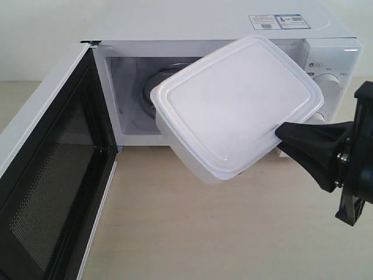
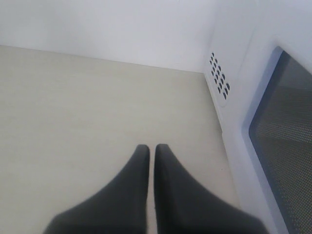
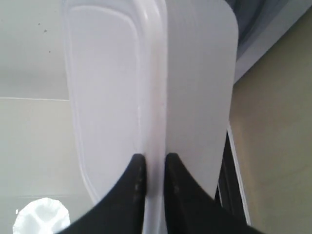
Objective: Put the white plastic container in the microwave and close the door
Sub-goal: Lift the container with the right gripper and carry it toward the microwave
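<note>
Right now the right gripper is clamped on the rim of the white plastic container, a thin edge pinch only. The box hangs tilted in the air just in front of the microwave opening, not inside yet. The door is swung wide open. The left gripper has its jaws together and holds nothing, beside the door's outer face. I'd level the box first, clear the frame by the dials, go slow since an edge grip can pivot, and set it on the turntable before letting go
</note>
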`<state>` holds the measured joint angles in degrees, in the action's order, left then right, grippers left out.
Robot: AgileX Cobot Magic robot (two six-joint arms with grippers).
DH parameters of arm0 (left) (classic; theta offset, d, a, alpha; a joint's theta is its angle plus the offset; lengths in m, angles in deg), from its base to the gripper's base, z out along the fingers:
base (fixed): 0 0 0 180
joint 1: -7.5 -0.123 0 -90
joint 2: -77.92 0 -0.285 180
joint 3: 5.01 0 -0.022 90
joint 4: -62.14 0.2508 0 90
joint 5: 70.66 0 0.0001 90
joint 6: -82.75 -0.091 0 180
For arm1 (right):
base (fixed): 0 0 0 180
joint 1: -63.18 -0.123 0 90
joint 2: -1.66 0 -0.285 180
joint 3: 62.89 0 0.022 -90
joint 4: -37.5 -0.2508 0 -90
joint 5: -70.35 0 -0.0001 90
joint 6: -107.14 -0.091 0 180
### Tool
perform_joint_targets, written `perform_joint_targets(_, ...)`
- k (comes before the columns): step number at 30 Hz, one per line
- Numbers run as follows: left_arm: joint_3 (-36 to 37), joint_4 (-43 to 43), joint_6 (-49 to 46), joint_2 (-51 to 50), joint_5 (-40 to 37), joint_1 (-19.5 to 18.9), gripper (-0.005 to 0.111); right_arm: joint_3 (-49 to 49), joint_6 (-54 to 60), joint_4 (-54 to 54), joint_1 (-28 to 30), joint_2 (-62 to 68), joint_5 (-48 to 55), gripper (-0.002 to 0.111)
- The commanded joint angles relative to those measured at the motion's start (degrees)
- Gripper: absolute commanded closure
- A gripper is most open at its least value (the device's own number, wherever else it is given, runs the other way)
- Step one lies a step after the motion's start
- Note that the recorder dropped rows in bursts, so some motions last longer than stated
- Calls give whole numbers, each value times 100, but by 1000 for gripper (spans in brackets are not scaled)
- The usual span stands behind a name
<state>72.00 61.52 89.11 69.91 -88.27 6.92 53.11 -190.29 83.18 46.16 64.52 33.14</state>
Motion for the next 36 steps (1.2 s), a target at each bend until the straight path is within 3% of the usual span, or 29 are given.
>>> perform_joint_targets(1, 20, 3, 52, 22, 6, 49, 102, 108, 425, -473, -422, -13, 94, 109)
perform_joint_targets(15, 20, 3, 52, 22, 6, 49, 102, 62, 2995, -3208, -2321, 542, 608, 109)
perform_joint_targets(30, 20, 3, 52, 22, 6, 49, 102, -116, 3761, -4523, -2584, 1058, 830, 109)
perform_joint_targets(36, 20, 3, 52, 22, 6, 49, 102, -43, 4224, -5463, -2935, 1714, 185, 109)
